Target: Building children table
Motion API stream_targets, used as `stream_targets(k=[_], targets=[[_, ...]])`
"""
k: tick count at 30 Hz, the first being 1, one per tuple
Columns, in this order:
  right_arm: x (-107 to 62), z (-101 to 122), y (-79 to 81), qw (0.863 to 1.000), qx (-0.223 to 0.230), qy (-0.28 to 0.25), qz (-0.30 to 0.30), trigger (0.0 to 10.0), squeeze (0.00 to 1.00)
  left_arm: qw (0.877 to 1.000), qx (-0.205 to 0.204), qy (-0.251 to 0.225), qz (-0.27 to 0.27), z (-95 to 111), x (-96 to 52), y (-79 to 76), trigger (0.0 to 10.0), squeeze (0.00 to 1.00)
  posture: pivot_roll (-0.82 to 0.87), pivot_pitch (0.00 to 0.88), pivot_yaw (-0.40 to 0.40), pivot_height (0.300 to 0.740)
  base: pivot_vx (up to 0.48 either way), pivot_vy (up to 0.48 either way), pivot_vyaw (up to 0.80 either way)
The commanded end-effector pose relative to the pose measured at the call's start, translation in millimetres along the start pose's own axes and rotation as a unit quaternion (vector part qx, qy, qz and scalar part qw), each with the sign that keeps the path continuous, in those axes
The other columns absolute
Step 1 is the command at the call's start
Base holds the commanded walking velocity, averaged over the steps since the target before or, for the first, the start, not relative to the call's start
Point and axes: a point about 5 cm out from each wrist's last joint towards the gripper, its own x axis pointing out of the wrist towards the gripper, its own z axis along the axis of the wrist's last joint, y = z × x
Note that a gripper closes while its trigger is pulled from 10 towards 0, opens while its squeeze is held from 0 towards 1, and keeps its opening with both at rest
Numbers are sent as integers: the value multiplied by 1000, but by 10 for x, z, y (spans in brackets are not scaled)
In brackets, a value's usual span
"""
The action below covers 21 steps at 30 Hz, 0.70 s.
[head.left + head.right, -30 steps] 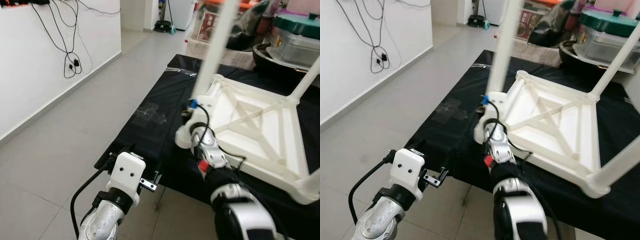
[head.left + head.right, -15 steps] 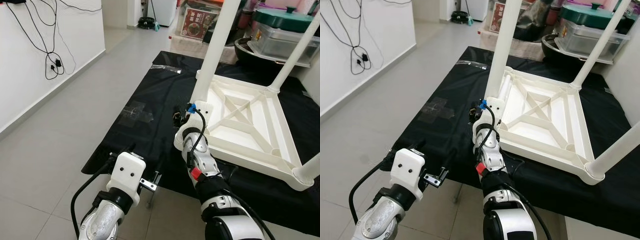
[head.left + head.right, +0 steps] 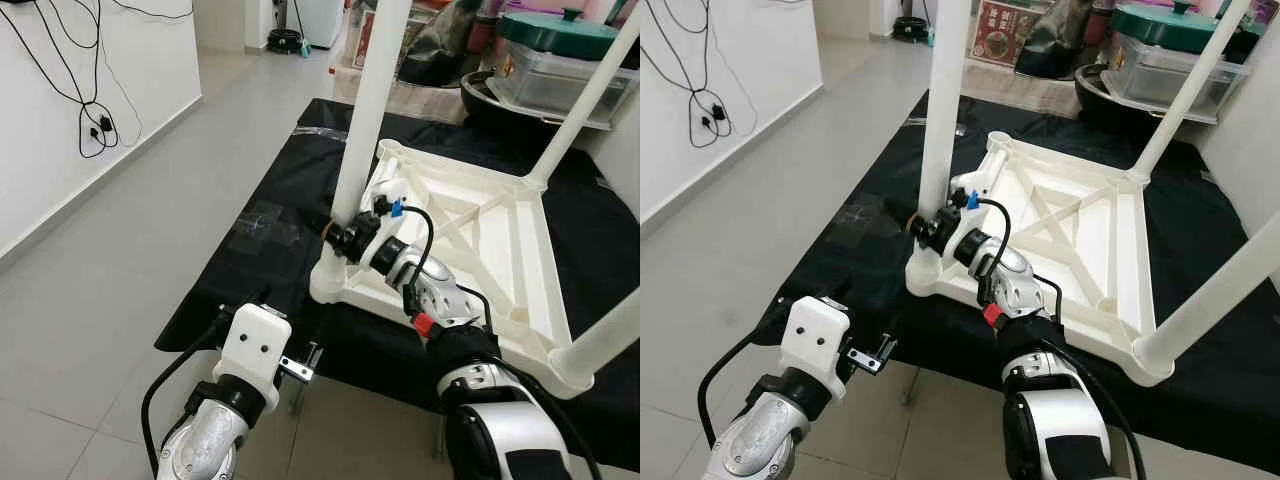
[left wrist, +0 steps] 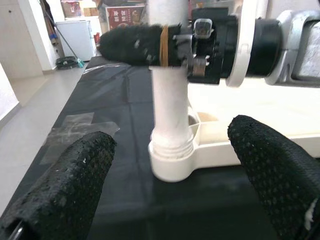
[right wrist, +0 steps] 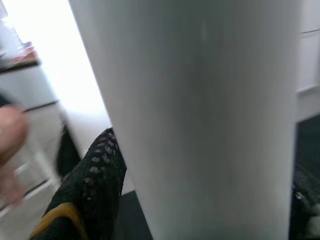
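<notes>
Table (image 3: 470,250): you see one, white, upside down on the black cloth (image 3: 290,200).
Legs: three stand up.
Right gripper (image 3: 345,235): closed around the near-left leg (image 3: 365,120).
Left gripper (image 4: 175,190): fingers spread, holding nothing.

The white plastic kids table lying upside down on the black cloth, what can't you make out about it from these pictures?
- White plastic table: leg tops cut off by the head views' upper edges.
- Near-left white leg: the thread inside its corner socket is hidden by the socket wall.
- Right gripper: far finger hidden behind that leg; right wrist view is blurred.
- Left gripper: open, apart from the table.
</notes>
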Motion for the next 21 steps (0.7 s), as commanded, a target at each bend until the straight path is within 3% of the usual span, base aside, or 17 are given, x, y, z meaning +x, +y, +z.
stream_targets(k=[1,2,3,4,5,6,8,9,11,12,13,14,15,17,18,20,21], targets=[[126,-121,150,998,-7,34,61,10000,0,1000,0,2,-2,-15,-2,-19,10000,0,117,61,-128,740,0,0,0],[158,-137,179,997,-13,37,69,7294,0,1000,0,1,-2,-13,-2,-16,10000,0,119,60,-130,740,0,0,0],[158,-137,179,997,-13,37,69,7294,0,1000,0,1,-2,-13,-2,-16,10000,0,119,60,-130,740,0,0,0],[176,-146,197,996,-20,38,75,3725,0,1000,0,1,-1,-13,-5,-14,10000,0,120,62,-130,740,0,0,0],[202,-149,171,998,-28,38,44,0,0,1000,0,2,-1,-13,-7,-14,10000,0,120,59,-127,740,0,0,0],[202,-149,171,998,-28,38,44,0,0,1000,0,2,-1,-13,-7,-14,10000,0,120,59,-127,740,0,0,0],[213,-128,62,997,-50,37,-42,0,0,1000,0,1,-1,-14,-8,-12,10000,0,121,57,-129,740,0,0,0],[213,-128,62,997,-50,37,-42,0,0,1000,0,1,-1,-14,-8,-12,10000,0,121,57,-129,740,0,0,0],[169,-111,-79,987,-57,35,-149,0,0,1000,1,2,-1,-19,-11,-13,10000,0,116,54,-126,740,0,0,0],[169,-111,-79,987,-57,35,-149,0,0,1000,1,2,-1,-19,-11,-13,10000,0,116,54,-126,740,0,0,0],[53,-113,-242,958,-55,33,-280,0,0,1000,0,2,-1,-25,-13,-15,10000,0,113,53,-125,740,0,0,0],[11,-111,-286,946,-58,33,-318,0,0,1000,0,2,-2,-26,-13,-16,10000,0,113,53,-125,740,0,0,0],[11,-111,-286,946,-58,33,-318,0,0,1000,0,2,-2,-26,-13,-16,10000,0,113,53,-125,740,0,0,0],[-174,-144,-406,896,-41,31,-440,0,0,1000,-1,2,-2,-26,-12,-23,10000,0,111,52,-125,740,0,0,0],[-174,-144,-406,896,-41,31,-440,0,0,1000,-1,2,-2,-26,-12,-23,10000,0,111,52,-125,740,0,0,0],[-326,-201,-444,851,-21,28,-524,0,0,1000,-1,2,-3,-28,-14,-22,10000,0,112,51,-124,740,0,0,0],[-326,-201,-444,851,-21,28,-524,0,0,1000,-1,2,-3,-28,-14,-22,10000,0,112,51,-124,740,0,0,0]])
